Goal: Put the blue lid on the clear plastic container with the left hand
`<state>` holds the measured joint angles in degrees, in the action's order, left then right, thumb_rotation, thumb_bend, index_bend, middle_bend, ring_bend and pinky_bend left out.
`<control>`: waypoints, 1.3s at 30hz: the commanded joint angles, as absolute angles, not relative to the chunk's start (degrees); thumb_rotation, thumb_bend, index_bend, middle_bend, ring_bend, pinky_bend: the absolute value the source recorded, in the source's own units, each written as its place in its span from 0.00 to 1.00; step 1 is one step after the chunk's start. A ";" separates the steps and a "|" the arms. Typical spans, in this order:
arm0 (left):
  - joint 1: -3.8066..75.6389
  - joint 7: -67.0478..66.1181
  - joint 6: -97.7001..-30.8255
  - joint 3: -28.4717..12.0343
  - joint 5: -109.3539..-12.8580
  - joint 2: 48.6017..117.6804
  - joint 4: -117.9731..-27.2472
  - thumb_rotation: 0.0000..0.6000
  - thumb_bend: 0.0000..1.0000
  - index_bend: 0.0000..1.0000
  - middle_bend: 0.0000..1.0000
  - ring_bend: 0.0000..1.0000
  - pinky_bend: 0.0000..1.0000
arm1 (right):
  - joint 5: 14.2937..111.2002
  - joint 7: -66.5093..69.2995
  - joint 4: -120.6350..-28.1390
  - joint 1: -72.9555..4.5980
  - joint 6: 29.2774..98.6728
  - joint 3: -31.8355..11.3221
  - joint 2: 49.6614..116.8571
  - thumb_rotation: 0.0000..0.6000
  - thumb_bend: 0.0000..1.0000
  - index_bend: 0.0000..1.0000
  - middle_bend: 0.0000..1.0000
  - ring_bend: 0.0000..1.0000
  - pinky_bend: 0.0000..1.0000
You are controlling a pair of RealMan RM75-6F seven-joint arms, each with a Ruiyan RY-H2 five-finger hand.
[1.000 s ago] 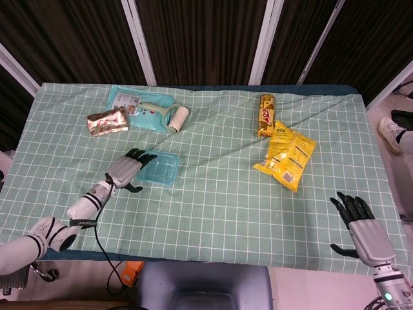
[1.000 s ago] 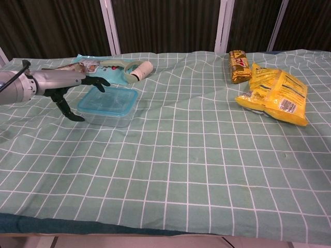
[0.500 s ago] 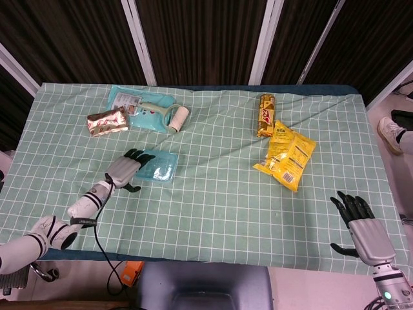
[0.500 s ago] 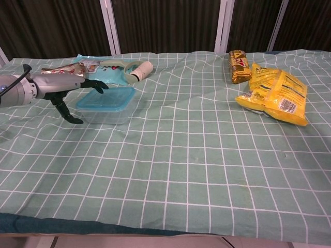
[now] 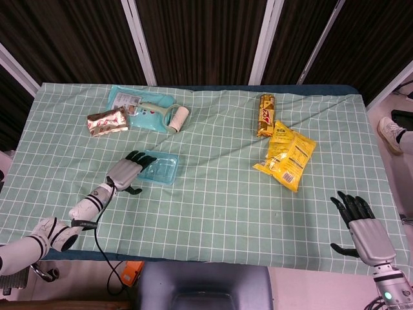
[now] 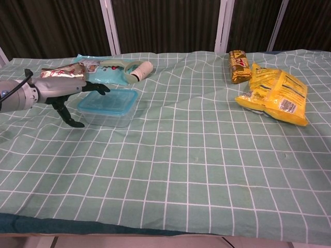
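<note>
Two hands show, and only one is at work. At the near right edge of the bench [image 5: 213, 219], the right hand [image 5: 361, 229] lies idle with its fingers spread, holding nothing, well apart from everything else.

Further in, on the left, the left hand [image 6: 67, 93] reaches toward the clear plastic container [image 6: 106, 116]. Its fingers [image 6: 95, 87] are stretched over the far-left corner of the blue lid [image 6: 108, 101], with the thumb hanging below beside the container wall; they are apart and pinch nothing. Whether the fingertips actually touch the lid I cannot tell.

The lid sits on top of the container and looks level in the chest view, so the placing step appears essentially done. What remains, as I judge it, is seating it: a light downward press along the rim if it is not snapped home, then a clean withdrawal to the left without dragging the box across the cloth.

Farther off, a yellow snack bag [image 5: 286, 155] lies to the right, and a lint roller [image 5: 169, 116] rests on its packet at the far left.
</note>
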<state>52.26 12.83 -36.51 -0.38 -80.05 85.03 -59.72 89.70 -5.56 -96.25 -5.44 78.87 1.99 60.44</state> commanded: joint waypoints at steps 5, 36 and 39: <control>51.47 14.07 -40.02 -1.33 -81.43 84.56 -60.19 1.00 0.22 0.00 0.13 0.00 0.00 | 89.92 -5.36 -96.27 -5.30 79.19 2.02 60.36 1.00 0.20 0.00 0.00 0.00 0.00; 43.95 3.92 -51.36 -0.61 -82.94 76.94 -76.91 1.00 0.24 0.00 0.23 0.00 0.00 | 93.20 -3.73 -95.99 -4.53 80.97 3.21 59.74 1.00 0.20 0.00 0.00 0.00 0.00; 43.80 3.65 -51.19 -0.97 -82.39 77.35 -76.02 1.00 0.24 0.00 0.21 0.00 0.00 | 93.05 -3.85 -96.00 -4.60 80.75 3.16 59.78 1.00 0.20 0.00 0.00 0.00 0.00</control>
<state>43.87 3.75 -51.21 -0.85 -82.53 77.22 -76.19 93.06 -3.84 -95.99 -4.60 80.75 3.17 59.77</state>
